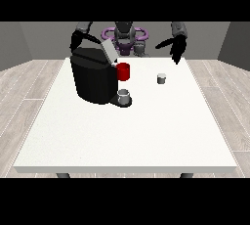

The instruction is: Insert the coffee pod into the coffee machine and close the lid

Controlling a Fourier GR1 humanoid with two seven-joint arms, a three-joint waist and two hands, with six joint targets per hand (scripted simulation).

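Coffee pod (161, 78) sits on surface (146, 131), apart from coffee machine (95, 78) (lid up); hand at view's right (175, 47) hovers, fingers spread; other hand (77, 39) unclear.

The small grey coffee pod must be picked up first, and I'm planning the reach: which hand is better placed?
The robot's left hand, at the view's right: it hovers near the small grey coffee pod, while the other hand is behind the black coffee machine.

Robot hand at the view's right (175, 47) raised, fingers relaxed, robot hand at the view's left (77, 39) raised
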